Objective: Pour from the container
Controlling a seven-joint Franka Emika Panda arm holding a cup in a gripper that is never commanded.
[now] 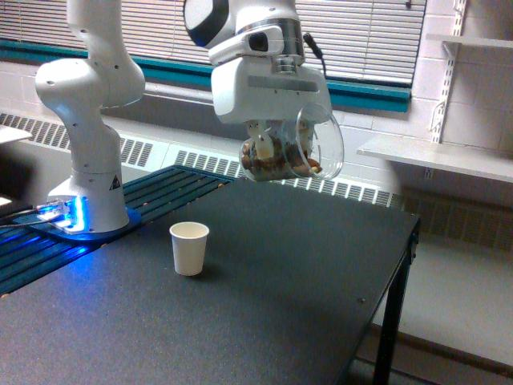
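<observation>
The end effector (272,144) is clamped on the container (290,152), a clear wide-mouthed cup held directly beneath the wrist housing and tipped well over on its side, its mouth turned toward the exterior view's right. Brown lumpy bits (268,163) lie heaped in the low part of the cup, close to the fingers; none can be seen at the rim or falling. Below the end effector and off toward the exterior view's left, well apart from it, a small white paper cup (189,248) stands upright on the dark desk (264,313). The container looks rigid and thin-walled, probably light, with most of its weight in the loose lumps, which are likely to slide and tumble out in clumps rather than flow evenly. Smooth clear walls may be slippery, so a hold across the body near the base, as it appears now, seems sound; too hard a squeeze could crack or deform it.
</observation>
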